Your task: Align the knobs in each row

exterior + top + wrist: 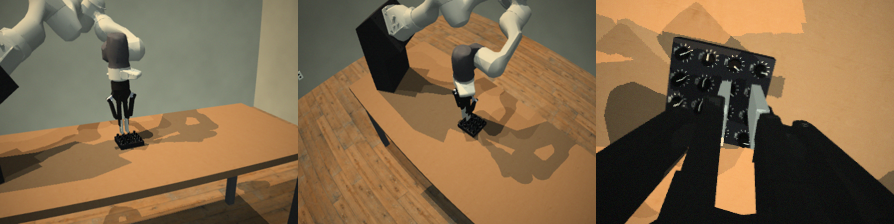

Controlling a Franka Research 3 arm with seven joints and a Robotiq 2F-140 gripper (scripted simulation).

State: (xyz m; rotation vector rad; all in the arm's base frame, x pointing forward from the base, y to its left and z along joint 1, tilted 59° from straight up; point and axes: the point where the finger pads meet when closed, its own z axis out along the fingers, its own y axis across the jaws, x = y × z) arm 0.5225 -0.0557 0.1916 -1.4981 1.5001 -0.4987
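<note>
Leftmost in the exterior view we see the angular black pedestal (367, 47) (6, 86), with the jointed white robot arm (457, 15) (68, 23) reaching rightward from it. At the arm's end, below a dark grey rounded wrist section (463, 60) (118, 51), the black gripper with pale grey finger pads (466, 118) (124, 132) points down. Its fingers are slightly apart, clamped on nothing.

The square black knob box (474, 134) (132, 145) (696, 68) stands upright on the flat orange-brown table (439, 177) (182, 159), its far part in the exterior view beneath the fingertips. To its right we see the arm's shadow spread across the table.

Through the wrist view, again from the left, we see three knobs of the first column, their white lines slanting up to the right. In the far row, the next round black knob (708, 58) has a nearly upright line, the third (734, 64) a line toward the lower right, and the last (760, 69) one toward the right. The fingers partly hide the nearer knobs; we cannot read the names.
</note>
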